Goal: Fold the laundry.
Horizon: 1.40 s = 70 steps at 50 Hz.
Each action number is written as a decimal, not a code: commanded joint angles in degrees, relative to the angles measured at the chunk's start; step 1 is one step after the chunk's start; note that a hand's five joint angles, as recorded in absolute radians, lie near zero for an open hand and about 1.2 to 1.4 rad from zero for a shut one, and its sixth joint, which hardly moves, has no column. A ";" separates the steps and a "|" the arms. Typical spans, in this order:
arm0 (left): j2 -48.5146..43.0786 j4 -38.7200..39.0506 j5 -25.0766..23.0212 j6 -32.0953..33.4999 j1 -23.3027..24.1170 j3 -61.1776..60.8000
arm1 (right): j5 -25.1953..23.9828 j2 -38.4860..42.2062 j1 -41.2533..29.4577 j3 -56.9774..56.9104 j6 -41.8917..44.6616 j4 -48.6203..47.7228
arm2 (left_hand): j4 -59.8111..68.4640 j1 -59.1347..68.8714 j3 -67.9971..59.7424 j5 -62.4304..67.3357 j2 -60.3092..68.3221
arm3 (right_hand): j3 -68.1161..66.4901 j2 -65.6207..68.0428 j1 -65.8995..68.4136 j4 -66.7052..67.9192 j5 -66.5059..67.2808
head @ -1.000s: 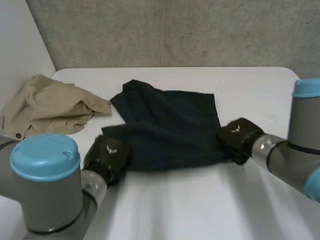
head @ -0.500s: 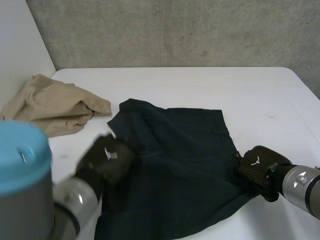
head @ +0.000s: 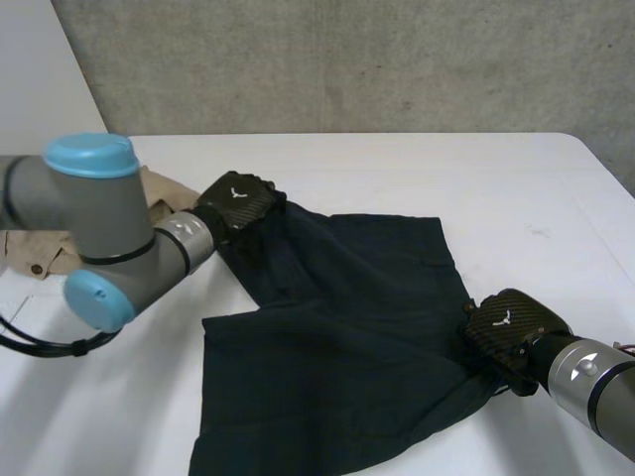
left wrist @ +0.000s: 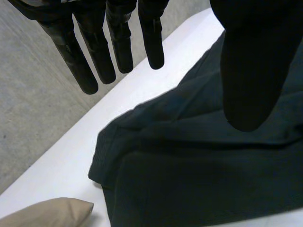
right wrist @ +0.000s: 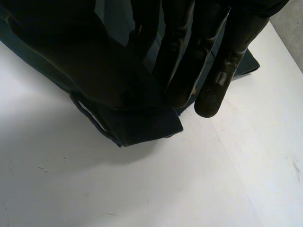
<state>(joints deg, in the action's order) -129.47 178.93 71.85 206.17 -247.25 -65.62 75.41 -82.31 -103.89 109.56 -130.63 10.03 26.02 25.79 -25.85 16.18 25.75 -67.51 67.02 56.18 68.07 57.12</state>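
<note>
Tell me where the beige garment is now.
Head view, table's far left: the beige garment lies partly behind the left arm, beside the dark garment.

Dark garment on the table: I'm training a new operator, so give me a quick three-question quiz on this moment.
1. True or false: the left hand has its fingers curled round the dark garment.
2. The beige garment lies: A) beside the left arm; B) under the right hand; C) spread over the dark garment.
3. Which hand is at the dark garment's far corner?

Key: 1 false, its fingers are straight; 2 A; 3 the left hand.
</note>
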 commanded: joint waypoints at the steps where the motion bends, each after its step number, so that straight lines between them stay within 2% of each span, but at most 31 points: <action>1: -8.07 4.32 0.48 1.59 0.19 6.20 | -0.09 0.04 0.01 0.30 -1.12 -0.63 | 5.56 5.79 -5.73 5.40 5.83 | -12.49 12.98 23.82 11.93 12.88; 13: -14.41 5.12 0.48 5.99 0.27 10.42 | 0.00 0.04 -0.08 0.83 -1.12 -2.04 | 5.56 5.79 -5.73 5.39 5.83 | -12.49 12.98 23.82 11.93 12.88; 18: -16.08 4.94 0.48 5.99 0.27 12.27 | -0.52 0.04 -0.08 1.00 -1.12 -2.12 | 11.10 11.33 -11.27 10.94 11.37 | -12.49 12.98 23.82 11.93 12.88; 22: -16.43 4.85 0.48 5.99 0.27 12.88 | -0.70 0.04 0.01 1.00 -1.12 -2.21 | 24.20 24.43 -24.36 24.03 24.47 | -12.49 12.98 23.82 11.93 12.88; 28: -16.43 4.94 1.18 6.08 0.27 12.88 | -0.79 0.04 0.01 1.00 -1.20 -2.30 | 53.96 54.19 -54.12 53.79 54.23 | -12.49 12.98 23.82 11.93 12.88; 36: -15.56 4.68 2.85 7.75 0.80 11.92 | -0.70 0.04 0.01 1.00 -1.12 -2.30 | 53.98 54.21 -54.15 53.82 54.25 | -12.49 12.98 23.82 11.93 12.88; 41: -12.40 3.89 9.78 10.91 1.06 8.94 | -0.79 0.04 0.01 0.83 -1.12 -2.30 | 53.98 54.21 -54.15 53.82 54.25 | -12.49 12.98 23.82 11.93 12.88; 43: -8.11 3.80 12.85 11.96 0.98 5.35 | -0.79 0.04 0.09 0.83 -1.12 -2.21 | 53.98 54.21 -54.15 53.82 54.25 | -12.49 12.98 23.82 11.93 12.88; 46: -2.22 4.41 14.54 11.97 0.80 -1.06 | -0.79 0.04 0.01 0.83 -1.12 -2.21 | 53.98 54.21 -54.15 53.82 54.25 | -12.49 12.98 23.82 11.93 12.88; 54: 9.04 8.79 14.63 11.88 0.01 -16.79 | -0.70 0.04 -0.08 0.83 -1.20 -2.04 | 53.98 54.21 -54.15 53.82 54.25 | -12.49 12.98 23.82 11.93 12.88; 61: 12.04 13.64 14.81 12.32 -1.31 -26.48 | -0.61 0.04 -0.08 0.92 -1.20 -1.77 | 53.34 53.57 -53.51 53.17 53.61 | -12.49 12.98 23.82 11.93 12.88; 63: 11.96 14.78 14.81 12.41 -1.31 -28.42 | -0.61 0.04 -0.08 0.92 -1.20 -1.77 | 42.61 42.84 -42.78 42.45 42.88 | -12.49 12.98 23.82 11.93 12.88; 68: 11.25 15.66 15.07 12.41 -1.05 -29.57 | -0.61 0.04 -0.17 1.00 -1.29 -1.77 | 29.64 29.87 -29.80 29.47 29.91 | -12.49 12.98 23.82 11.93 12.88; 70: 11.08 15.75 15.68 12.41 -0.96 -29.57 | -0.61 0.04 -0.17 1.09 -1.47 -1.77 | 19.55 19.78 -19.72 19.39 19.82 | -12.49 12.98 23.82 11.93 12.88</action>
<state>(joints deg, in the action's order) -117.36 194.05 86.77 218.57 -248.52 -94.72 74.79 -82.27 -104.01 110.52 -131.89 8.26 52.02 50.60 -52.16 42.09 51.98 -67.51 67.02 56.19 68.07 57.12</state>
